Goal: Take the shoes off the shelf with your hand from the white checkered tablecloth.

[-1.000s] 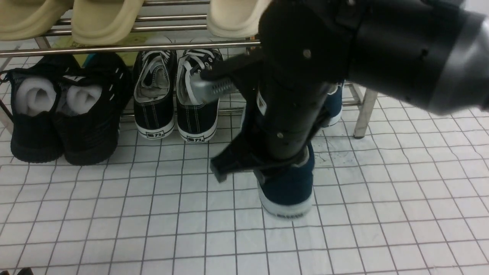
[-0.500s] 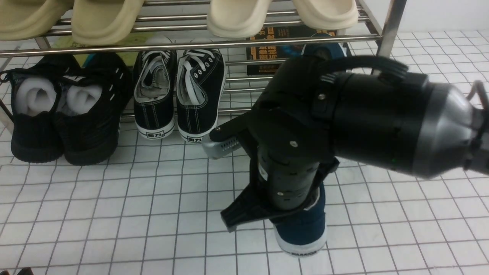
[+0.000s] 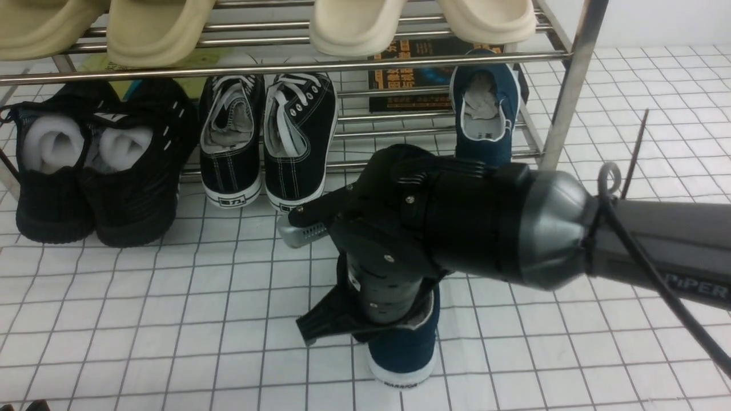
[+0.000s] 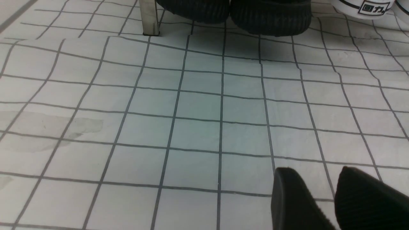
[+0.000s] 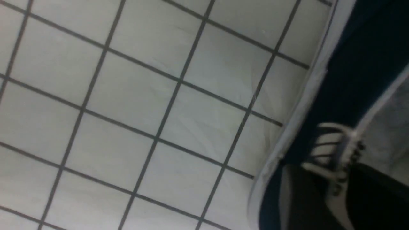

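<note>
Shoe [image 3: 402, 357] toe hidden behind right arm [image 3: 514, 228]; its fingers [image 5: 332, 150] blurred

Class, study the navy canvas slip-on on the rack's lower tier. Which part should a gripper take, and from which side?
Grip the white-trimmed heel rim of the navy canvas slip-on, one finger inside, one outside. Come from the robot's side: its heel faces that way, and upper rods of the shiny metal rack likely block a drop.
</note>
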Robot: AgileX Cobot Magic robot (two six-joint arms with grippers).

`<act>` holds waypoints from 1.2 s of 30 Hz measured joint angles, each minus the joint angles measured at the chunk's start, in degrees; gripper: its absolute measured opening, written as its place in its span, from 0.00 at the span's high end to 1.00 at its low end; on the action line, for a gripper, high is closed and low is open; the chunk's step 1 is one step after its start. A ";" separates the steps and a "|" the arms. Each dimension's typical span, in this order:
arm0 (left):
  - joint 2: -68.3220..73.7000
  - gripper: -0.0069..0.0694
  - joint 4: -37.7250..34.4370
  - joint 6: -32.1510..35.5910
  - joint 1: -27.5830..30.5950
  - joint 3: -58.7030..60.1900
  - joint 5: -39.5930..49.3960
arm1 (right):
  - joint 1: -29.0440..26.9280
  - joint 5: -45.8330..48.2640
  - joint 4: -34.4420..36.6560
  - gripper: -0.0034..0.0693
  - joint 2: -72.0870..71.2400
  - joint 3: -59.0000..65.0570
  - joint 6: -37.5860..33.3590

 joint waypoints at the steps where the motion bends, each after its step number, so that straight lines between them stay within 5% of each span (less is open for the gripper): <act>1: 0.00 0.60 0.00 0.00 0.00 0.00 0.00 | 0.00 0.59 0.00 0.54 -0.19 -0.77 -0.21; 3: 0.00 0.60 0.00 0.00 0.00 0.00 0.00 | -0.39 3.45 0.21 0.49 -0.75 -3.19 -2.42; 6: 0.00 0.60 0.00 0.00 0.00 0.00 0.00 | -1.64 6.99 0.70 0.56 -1.78 -7.00 -5.50; 10: 0.00 0.60 0.00 0.00 0.00 0.00 0.00 | -8.42 11.59 -1.05 0.92 -3.66 -13.99 -8.37; 13: 0.00 0.60 0.00 0.00 0.00 0.00 0.00 | -13.10 11.05 -3.21 0.96 -3.86 -15.51 -8.37; 15: 0.00 0.60 0.00 0.00 0.00 0.00 0.00 | -14.86 10.36 -3.59 0.94 -3.70 -15.55 -8.37; 26: 0.00 0.60 0.00 0.00 0.00 0.00 0.00 | -22.58 -2.44 -5.31 0.33 0.52 -15.55 -9.03; 31: 0.00 0.60 0.00 0.00 0.00 0.00 0.00 | -22.78 -6.41 -6.47 0.28 3.15 -15.55 -9.03; 36: 0.00 0.60 0.00 0.00 0.00 0.00 0.00 | -22.78 -9.38 -10.23 0.40 7.25 -15.55 -8.53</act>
